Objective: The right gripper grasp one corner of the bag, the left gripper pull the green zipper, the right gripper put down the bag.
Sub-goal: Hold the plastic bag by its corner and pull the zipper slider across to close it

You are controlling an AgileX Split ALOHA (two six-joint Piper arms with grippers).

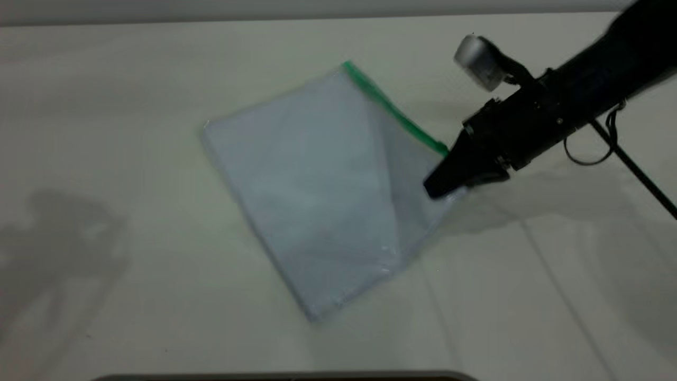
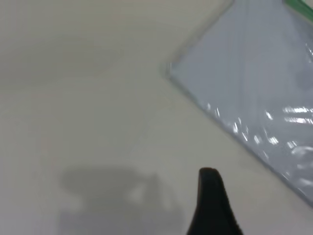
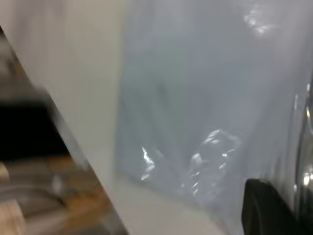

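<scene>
The bag (image 1: pixel 322 185) lies on the white table (image 1: pixel 106 106), turned diagonally, with the green zipper (image 1: pixel 394 108) along its far right edge. One side of the bag rises off the table: a crease runs from the far end of the zipper down toward the near edge, and the part to the right of this crease tilts upward. I judge this is because the right pincer (image 1: pixel 441 182) grasps the corner (image 1: pixel 444 153) where the zipper ends and lifts it a little, so that the zipper edge is held firm for pulling. The fingertips meet the plastic just below the green end, and the pincer looks clenched on this corner, though the exact contact is not clear.

The right arm comes in from the upper right side, sloping down toward the bag, with the pincer pointing down and to the left.

The left pincer (image 2: pixel 212 203) does not show in the exterior view. In the left wrist view only one dark finger is seen, above the bare table, near the bag's edge but apart from it. I cannot tell if it is released or clenched. The zipper looks not yet pulled.
</scene>
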